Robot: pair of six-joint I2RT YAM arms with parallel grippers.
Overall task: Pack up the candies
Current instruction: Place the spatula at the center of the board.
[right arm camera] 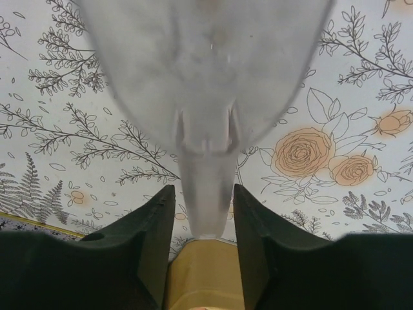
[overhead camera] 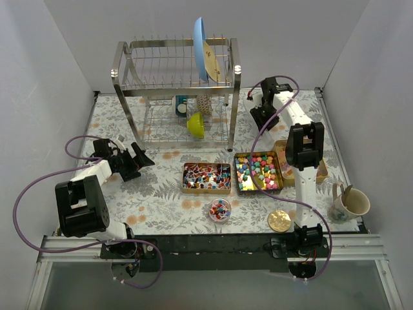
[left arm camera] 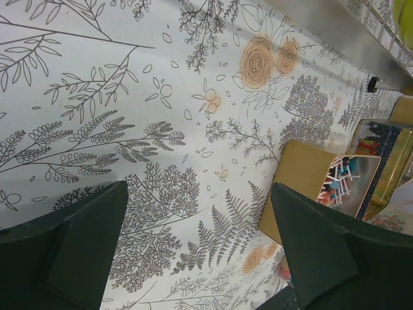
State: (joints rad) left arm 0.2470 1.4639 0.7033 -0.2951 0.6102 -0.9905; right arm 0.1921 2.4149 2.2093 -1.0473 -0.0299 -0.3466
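Small mixed-colour lollipops fill a gold tin [overhead camera: 206, 177] at mid-table. Pastel candies fill the tin [overhead camera: 258, 171] to its right. A third tin [overhead camera: 321, 169] lies mostly hidden under my right arm. A small glass bowl [overhead camera: 220, 209] in front holds a few mixed candies. My left gripper [overhead camera: 139, 158] is open and empty, low over the cloth left of the lollipop tin [left arm camera: 348, 184]. My right gripper [overhead camera: 258, 116] is behind the tins, opening around the handle of a translucent white scoop [right arm camera: 206, 97], with a gold tin's edge [right arm camera: 203, 271] just below the fingers.
A metal dish rack [overhead camera: 174, 90] stands at the back with a blue plate [overhead camera: 201, 48] and a green cup [overhead camera: 195, 124]. A round gold lid [overhead camera: 279, 221] lies near the front edge. A mug [overhead camera: 348, 203] stands at the front right.
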